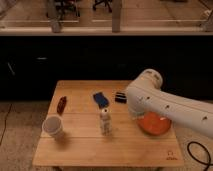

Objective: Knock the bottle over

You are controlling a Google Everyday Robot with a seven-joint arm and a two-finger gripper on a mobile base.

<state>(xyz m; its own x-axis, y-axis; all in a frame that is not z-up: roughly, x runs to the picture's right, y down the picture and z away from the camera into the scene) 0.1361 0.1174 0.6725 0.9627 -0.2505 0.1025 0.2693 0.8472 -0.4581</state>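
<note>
The gripper is hidden behind the white arm (150, 97), over the right half of the surface (125, 147); whether it is open or closed, I cannot tell. The bottle (104, 121) stands upright just left of it, 1 cup (52, 126) farther left.

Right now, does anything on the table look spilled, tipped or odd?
Nothing stands out. The bottle and paper cup stand upright, and nothing is spilled. The arm partly covers the orange bowl; the hand is not in view.
</note>
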